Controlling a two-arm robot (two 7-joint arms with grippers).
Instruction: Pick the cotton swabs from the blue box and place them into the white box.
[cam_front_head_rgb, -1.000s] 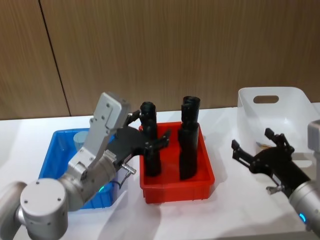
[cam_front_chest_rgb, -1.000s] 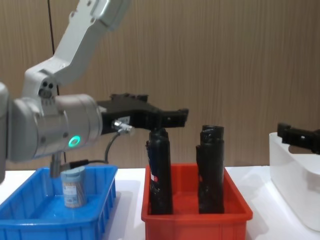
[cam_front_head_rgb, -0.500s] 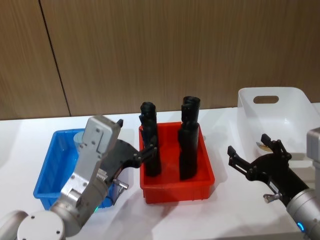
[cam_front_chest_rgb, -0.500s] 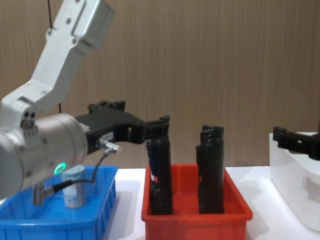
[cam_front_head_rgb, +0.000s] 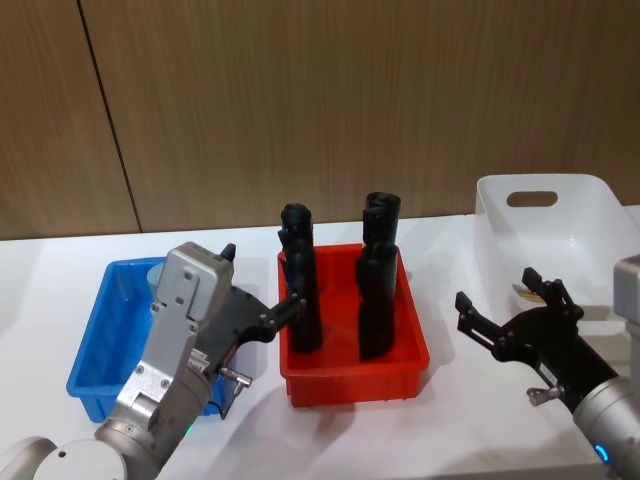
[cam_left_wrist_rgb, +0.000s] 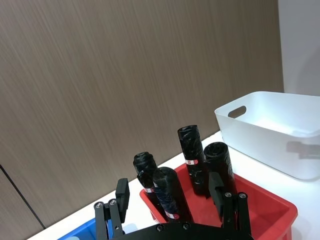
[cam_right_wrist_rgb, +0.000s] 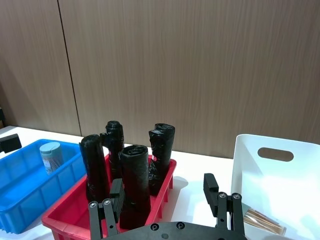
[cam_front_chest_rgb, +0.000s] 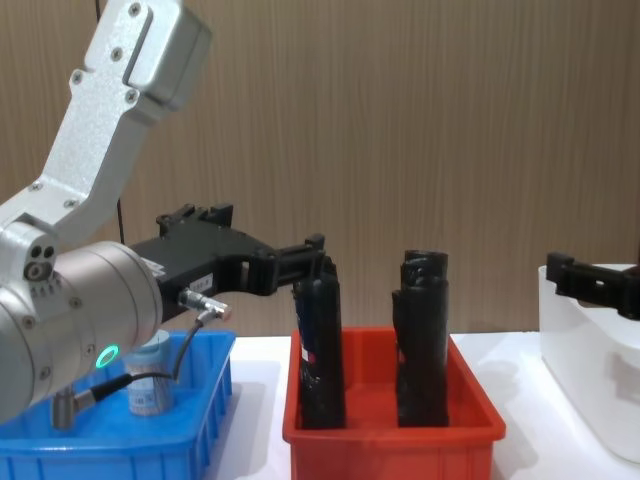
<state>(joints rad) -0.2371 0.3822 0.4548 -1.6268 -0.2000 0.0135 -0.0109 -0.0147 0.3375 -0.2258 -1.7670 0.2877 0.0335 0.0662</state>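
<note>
while aloft, left hand (cam_front_head_rgb: 262, 276) agape

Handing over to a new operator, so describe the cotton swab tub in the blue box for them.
Find the blue box on the robot's left, beside the red bin. Near its far wall stands one cotton swab tub: short, clear and pale-lidded, unlike the tall black rolls next door.

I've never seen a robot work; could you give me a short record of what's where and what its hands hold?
Blue box: shallow blue plastic bin holding one upright clear cotton-swab tub
White box: tall white plastic tub, one swab tub lying inside
Red bin: between the boxes, four black rolls standing
Left hand: open, empty, raised between blue box and red bin
Right hand: open, empty, beside white box
</note>
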